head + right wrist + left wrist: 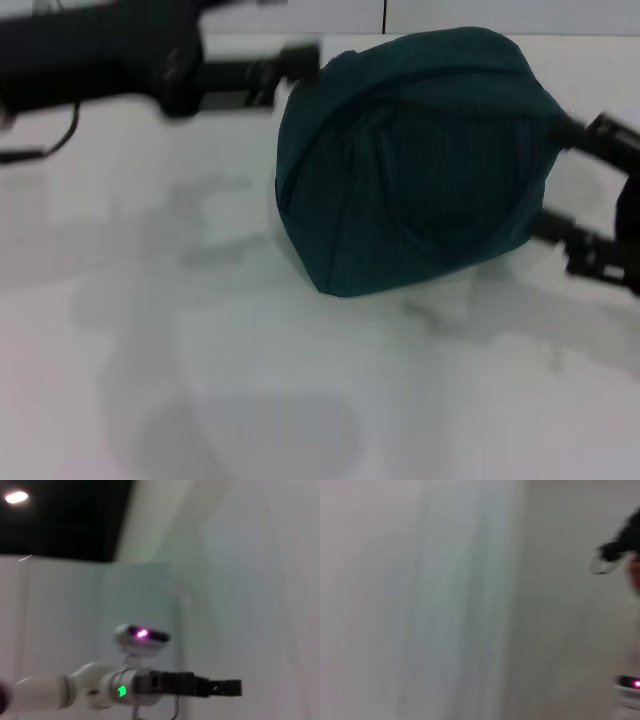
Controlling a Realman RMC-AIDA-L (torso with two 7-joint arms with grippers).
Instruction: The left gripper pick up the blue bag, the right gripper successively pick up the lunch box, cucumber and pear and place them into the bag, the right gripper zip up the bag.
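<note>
White table (200,380) | blue bag (420,160) lying down | both tools above it, grip unclear

The blue bag (415,160) is the one big lump on the white table (200,380), sitting between the two arms. The left gripper (305,60) hangs at the bag's upper far corner, so going toward the right arm from there means passing well above the fabric. Below it and back toward its own side it's all bare tabletop, loads of room. The right gripper (575,185) is in the air well above the bag's opposite side, so the bag doesn't block it toward the left arm either. In front of it, nearer the robot, the table is open.
</note>
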